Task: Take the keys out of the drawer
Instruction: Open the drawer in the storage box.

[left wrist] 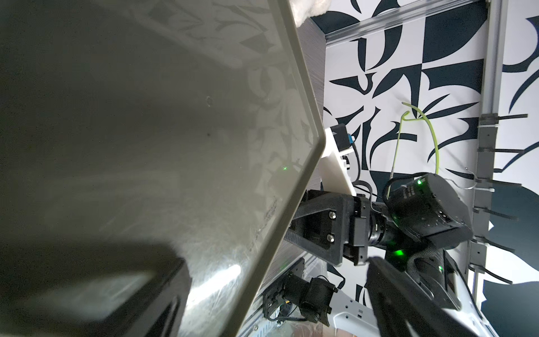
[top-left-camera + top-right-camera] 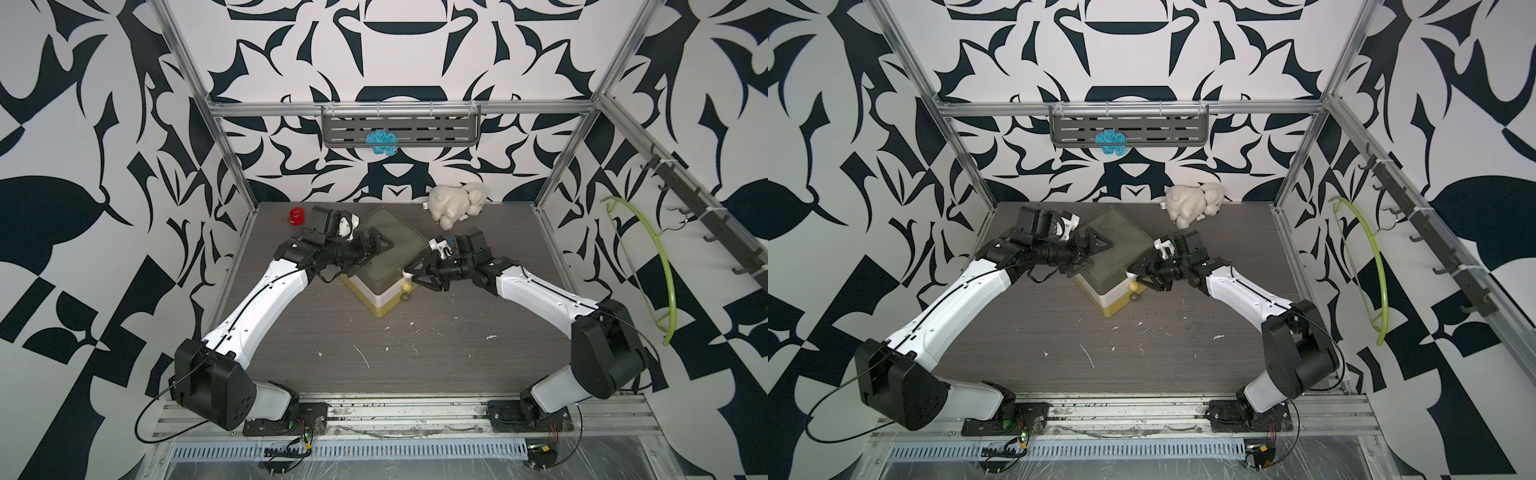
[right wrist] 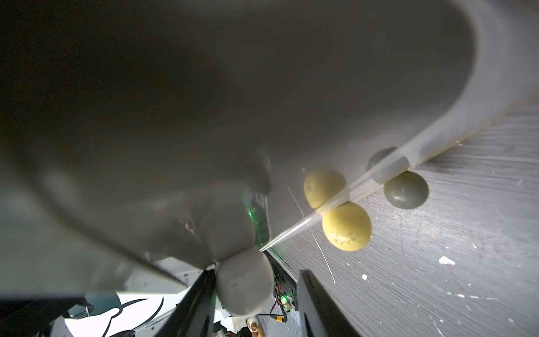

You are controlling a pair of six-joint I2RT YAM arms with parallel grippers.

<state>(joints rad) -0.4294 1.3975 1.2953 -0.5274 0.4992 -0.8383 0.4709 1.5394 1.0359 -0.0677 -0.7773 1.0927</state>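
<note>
Only via wrist cam, knob (image 3: 245,287) inside R pincer (image 3: 256,274)

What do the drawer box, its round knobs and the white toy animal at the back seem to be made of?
Drawer box: hard plastic, semi-gloss; its top reflects the wall pattern. Knobs: smooth, slightly glossy, probably plastic or painted wood; cannot tell which. Toy animal: soft plush, with a fluffy, lumpy surface.
</note>
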